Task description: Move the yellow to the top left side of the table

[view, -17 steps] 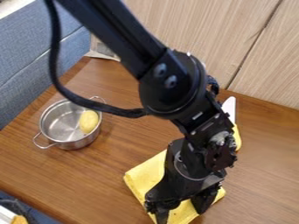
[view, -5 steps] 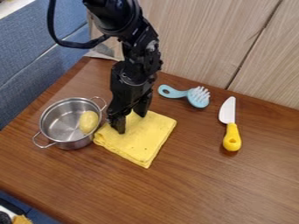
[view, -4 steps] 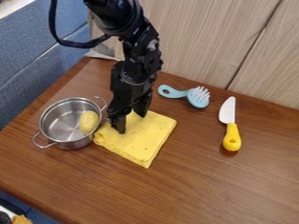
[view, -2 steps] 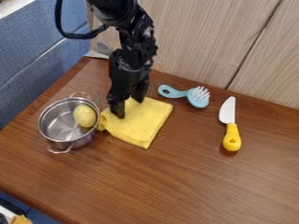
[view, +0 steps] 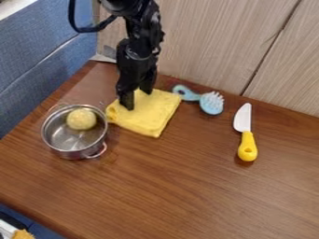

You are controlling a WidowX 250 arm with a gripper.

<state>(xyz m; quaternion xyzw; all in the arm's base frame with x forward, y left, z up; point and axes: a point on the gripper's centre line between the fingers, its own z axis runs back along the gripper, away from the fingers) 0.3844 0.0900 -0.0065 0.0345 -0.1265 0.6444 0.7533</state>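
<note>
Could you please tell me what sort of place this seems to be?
It looks like a tabletop set up for robot trials, perhaps in an office or lab: a wooden table with a metal pot and a toy-like knife, beside a blue fabric panel.

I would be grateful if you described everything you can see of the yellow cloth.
The yellow cloth looks like soft fabric, folded into a thick, roughly square pad. It lies flat on the wooden table, just right of the metal pot, its far right corner at the blue brush's handle. The claw is down on its far left part, fingers apart.
</note>
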